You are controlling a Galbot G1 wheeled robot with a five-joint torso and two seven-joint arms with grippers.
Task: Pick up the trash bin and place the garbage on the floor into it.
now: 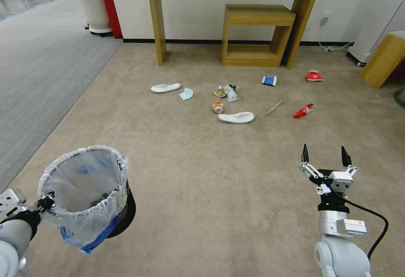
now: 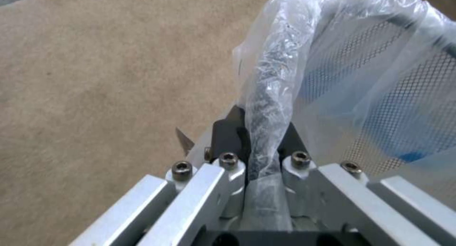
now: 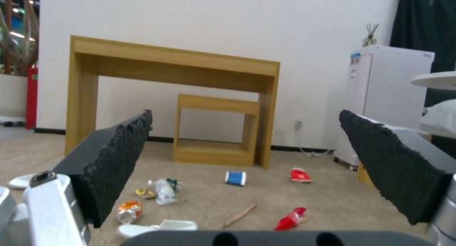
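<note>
Left end effector (image 1: 45, 203) clamped on bagged rim of trash bin (image 1: 86, 192), near left, aloft. Right end effector (image 1: 325, 158) wide open, empty. Garbage (image 1: 236, 117) far centre. Risk: thin liner slipping, bin dropping.

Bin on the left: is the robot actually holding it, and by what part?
Yes. The left gripper is shut on the bin at its bag-covered rim. The right gripper is open, holding nothing.

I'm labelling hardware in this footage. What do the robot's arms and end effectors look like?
Both arms are pale grey-white tubes with black wrist sections. The right end effector has silver linkages, two pointed black textured pads and a looping black cable. The left end effector has silver bars fastened with hex bolts.
</note>
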